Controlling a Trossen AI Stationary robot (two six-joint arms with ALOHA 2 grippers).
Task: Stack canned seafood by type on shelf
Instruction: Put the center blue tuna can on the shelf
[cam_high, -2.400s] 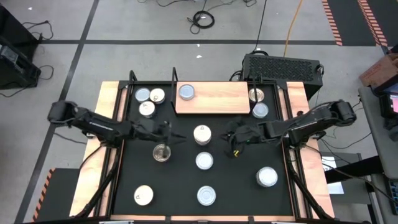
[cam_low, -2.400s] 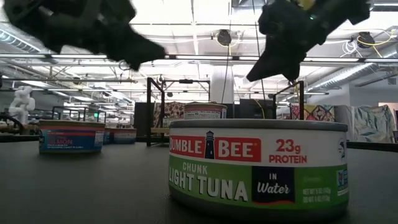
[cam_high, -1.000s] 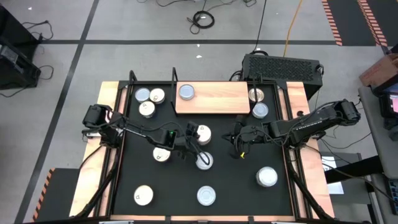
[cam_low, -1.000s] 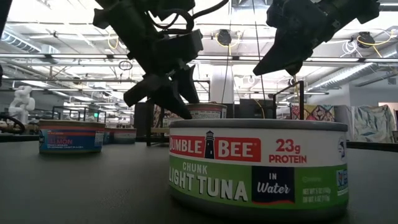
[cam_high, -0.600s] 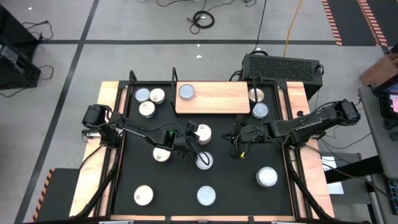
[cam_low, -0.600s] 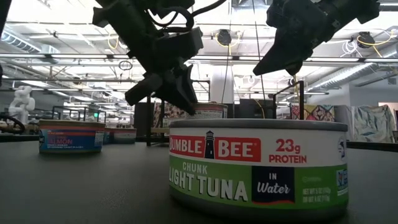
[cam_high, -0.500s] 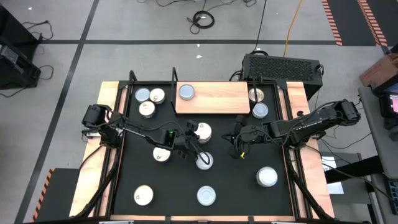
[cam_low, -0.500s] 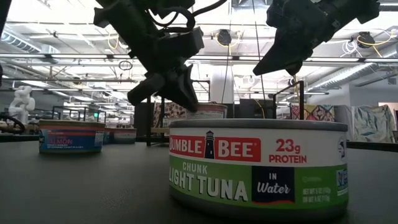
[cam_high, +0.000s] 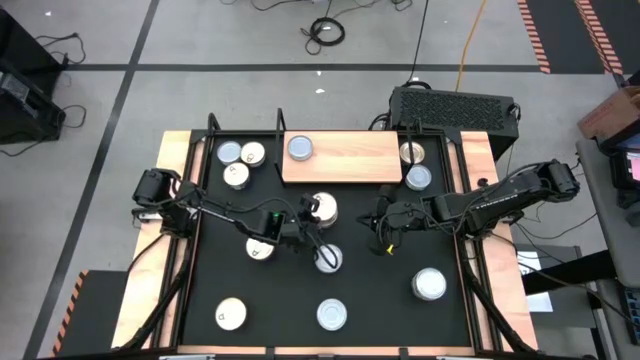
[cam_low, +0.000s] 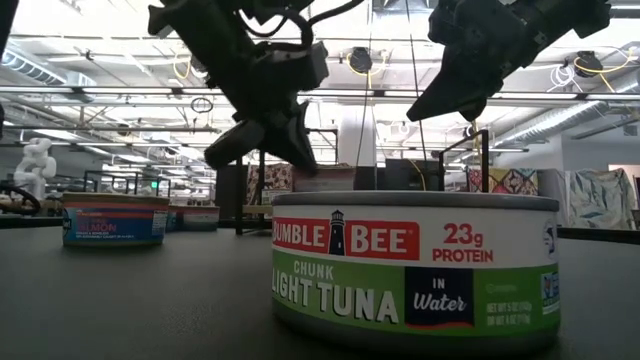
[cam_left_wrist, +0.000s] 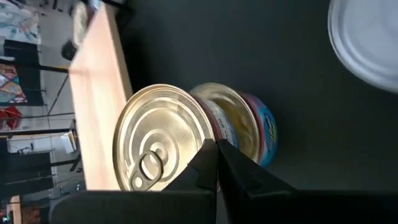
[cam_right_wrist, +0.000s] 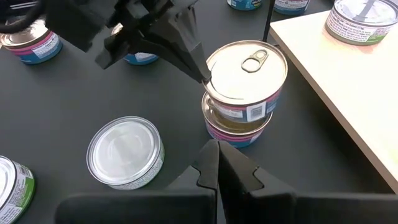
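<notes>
A stack of two tins stands mid-table just before the shelf (cam_high: 345, 157). The goldish-topped upper tin (cam_right_wrist: 245, 71) rests on the lower pink-and-blue tin (cam_right_wrist: 236, 127), shifted off-centre toward the shelf. My left gripper (cam_right_wrist: 204, 78) is shut, with its tips at the upper tin's rim. My right gripper (cam_high: 385, 225) is shut and hovers right of the stack, touching nothing. One tin (cam_high: 299, 148) sits on the shelf board, and several others lie around the table. My left gripper touches the upper tin's rim (cam_left_wrist: 199, 146) with the tips of its shut fingers (cam_right_wrist: 186, 53), on the side away from the shelf. The fingers slant down from the table's left and near side. The tin sits on the lower tin (cam_left_wrist: 249, 121), overhanging it toward the shelf.
A silver-topped tin (cam_right_wrist: 124, 152) stands just near of the stack. A tuna tin (cam_low: 415, 265) sits close to the near edge. More tins cluster at the far-left (cam_high: 240, 160) and far-right (cam_high: 415, 165) corners. A black ribbed box (cam_high: 455, 105) lies beyond the table.
My left gripper has moved a little toward the far edge, and the upper tin has slid that way on the lower one, toward the shelf. The lower tin has stayed put.
</notes>
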